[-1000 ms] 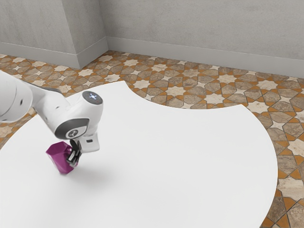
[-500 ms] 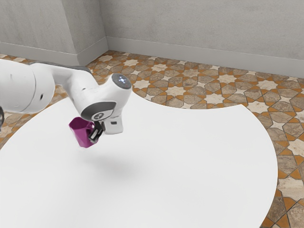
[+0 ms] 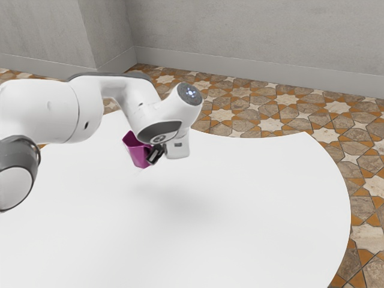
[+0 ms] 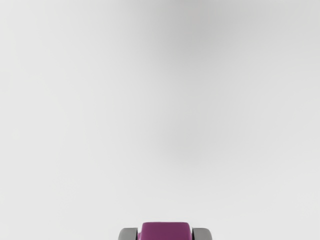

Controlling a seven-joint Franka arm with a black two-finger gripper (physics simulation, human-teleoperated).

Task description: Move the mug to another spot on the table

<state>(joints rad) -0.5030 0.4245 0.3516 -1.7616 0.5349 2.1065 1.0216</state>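
Exterior view: angular, perhaps faceted mug [image 3: 135,149]

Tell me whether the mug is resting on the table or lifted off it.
Lifted. The mug hangs in the shut gripper, clear of the table; its shadow lies apart from it, below.
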